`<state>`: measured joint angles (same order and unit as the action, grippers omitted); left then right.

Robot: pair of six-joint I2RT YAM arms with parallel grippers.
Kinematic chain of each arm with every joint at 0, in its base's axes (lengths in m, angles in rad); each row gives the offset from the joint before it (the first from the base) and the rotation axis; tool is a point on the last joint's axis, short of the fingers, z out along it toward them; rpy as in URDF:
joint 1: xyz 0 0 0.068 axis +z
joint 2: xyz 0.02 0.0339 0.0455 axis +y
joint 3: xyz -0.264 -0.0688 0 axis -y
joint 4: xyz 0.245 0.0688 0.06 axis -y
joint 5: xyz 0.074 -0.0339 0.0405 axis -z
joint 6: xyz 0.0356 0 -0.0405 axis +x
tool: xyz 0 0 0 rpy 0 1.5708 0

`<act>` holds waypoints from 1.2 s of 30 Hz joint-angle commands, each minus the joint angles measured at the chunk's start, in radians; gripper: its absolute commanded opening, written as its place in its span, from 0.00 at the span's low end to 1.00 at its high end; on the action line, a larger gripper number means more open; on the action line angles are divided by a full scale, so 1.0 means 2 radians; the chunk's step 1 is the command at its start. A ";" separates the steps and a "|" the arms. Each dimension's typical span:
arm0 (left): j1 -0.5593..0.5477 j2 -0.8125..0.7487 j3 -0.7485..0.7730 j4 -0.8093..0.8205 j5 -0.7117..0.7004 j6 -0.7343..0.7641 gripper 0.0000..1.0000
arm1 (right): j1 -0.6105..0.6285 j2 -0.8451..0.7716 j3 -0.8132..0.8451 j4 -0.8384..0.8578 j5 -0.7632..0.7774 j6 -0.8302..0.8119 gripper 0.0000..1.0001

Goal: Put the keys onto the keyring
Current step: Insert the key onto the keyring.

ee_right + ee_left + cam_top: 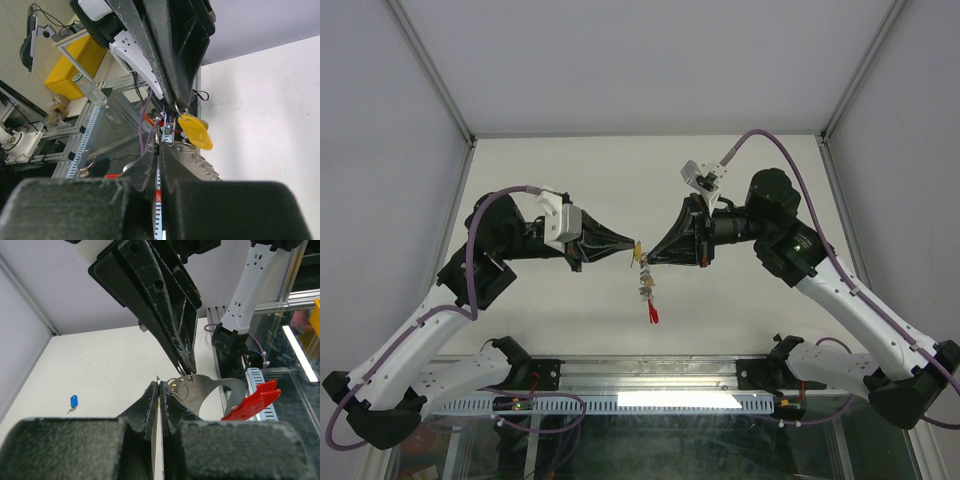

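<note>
My two grippers meet tip to tip in mid-air above the table's middle. The left gripper is shut on a yellow key, which hangs by a small ring from its tips. The right gripper is shut on the keyring; its tip pinches a small ring. The keyring's grey metal strip and red plastic strip dangle below. A blue key lies on the table under the right arm.
White walls enclose the table on three sides. A metal rail with cables runs along the near edge between the arm bases. A yellow bin stands outside the cell.
</note>
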<state>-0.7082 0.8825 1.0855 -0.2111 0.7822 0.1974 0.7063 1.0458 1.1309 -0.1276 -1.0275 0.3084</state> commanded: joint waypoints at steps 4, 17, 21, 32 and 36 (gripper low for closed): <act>-0.003 0.007 0.019 0.040 0.035 -0.006 0.00 | -0.002 0.001 0.003 0.037 0.006 0.026 0.00; -0.004 0.017 0.026 0.044 0.067 -0.006 0.00 | -0.002 0.001 0.001 0.038 0.021 0.035 0.00; -0.003 0.017 0.023 0.044 0.074 -0.008 0.00 | -0.002 -0.002 -0.003 0.043 0.031 0.041 0.00; -0.004 0.017 0.020 0.043 0.085 -0.008 0.00 | -0.002 -0.015 -0.008 0.063 0.041 0.054 0.00; -0.003 0.015 0.019 0.044 0.084 -0.009 0.00 | -0.002 -0.020 -0.012 0.069 0.041 0.054 0.00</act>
<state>-0.7078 0.9226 1.0920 -0.1707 0.9100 0.1898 0.7063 1.0447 1.0988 -0.0814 -0.9585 0.3962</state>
